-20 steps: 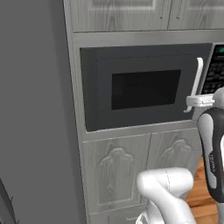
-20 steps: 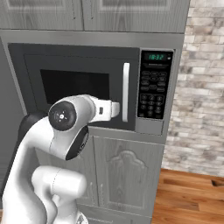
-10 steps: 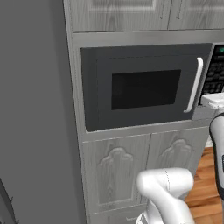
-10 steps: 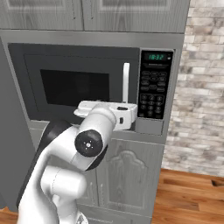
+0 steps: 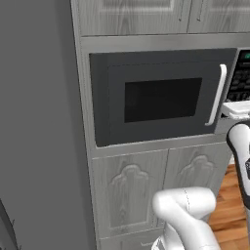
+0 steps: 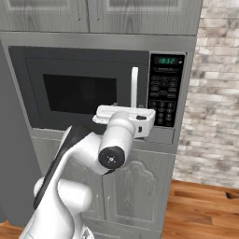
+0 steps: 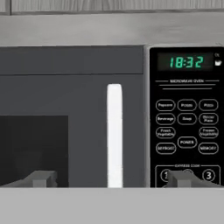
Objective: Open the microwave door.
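The gripper (image 7: 109, 178) stands wide in the hand view, its two dark fingertips (image 7: 40, 178) spread either side of the white bar handle (image 7: 114, 135), holding nothing; the handle runs upright between them on the microwave door (image 7: 70, 116), with the black keypad panel (image 7: 187, 118) and its green display (image 7: 186, 62) reading 18:32 to the right. In the left base view the microwave door (image 5: 156, 97) sits shut in the grey wood-grain cabinets (image 5: 132, 190), and the white hand shows at the right edge just beside the handle's (image 5: 218, 95) lower end. In the right base view the hand faces the microwave (image 6: 100, 86) near the handle's (image 6: 134, 86) foot, its fingers hidden behind it
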Robot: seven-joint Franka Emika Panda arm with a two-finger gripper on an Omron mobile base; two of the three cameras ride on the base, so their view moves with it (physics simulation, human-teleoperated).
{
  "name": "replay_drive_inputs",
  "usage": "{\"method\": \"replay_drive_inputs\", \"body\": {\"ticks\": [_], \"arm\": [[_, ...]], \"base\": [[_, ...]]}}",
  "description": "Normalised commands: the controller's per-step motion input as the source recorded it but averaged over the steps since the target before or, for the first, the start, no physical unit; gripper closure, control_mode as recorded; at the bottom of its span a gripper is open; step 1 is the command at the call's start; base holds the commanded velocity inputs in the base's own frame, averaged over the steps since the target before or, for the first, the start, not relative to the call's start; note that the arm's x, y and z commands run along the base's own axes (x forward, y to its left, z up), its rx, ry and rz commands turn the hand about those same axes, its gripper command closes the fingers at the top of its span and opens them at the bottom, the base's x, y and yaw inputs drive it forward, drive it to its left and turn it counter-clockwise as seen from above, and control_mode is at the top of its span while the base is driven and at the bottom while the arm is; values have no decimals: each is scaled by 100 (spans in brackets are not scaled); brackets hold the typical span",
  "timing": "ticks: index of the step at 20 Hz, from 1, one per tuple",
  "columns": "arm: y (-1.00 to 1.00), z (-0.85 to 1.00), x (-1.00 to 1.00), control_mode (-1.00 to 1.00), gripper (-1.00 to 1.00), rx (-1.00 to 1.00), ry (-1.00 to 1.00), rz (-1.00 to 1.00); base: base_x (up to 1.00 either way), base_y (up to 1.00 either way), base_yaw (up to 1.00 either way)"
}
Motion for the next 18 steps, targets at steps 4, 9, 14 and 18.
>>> {"method": "replay_drive_inputs", "body": {"ticks": [4, 9, 14, 18], "arm": [[-11, 0, 41, -100, -100, 2, 0, 6], [0, -2, 44, -100, -100, 0, 0, 9], [0, -11, 54, -100, -100, 0, 0, 4], [0, -15, 69, -100, -100, 0, 0, 0]], "base": [[0, 0, 0], [0, 0, 0], [0, 0, 0], [0, 0, 0]]}}
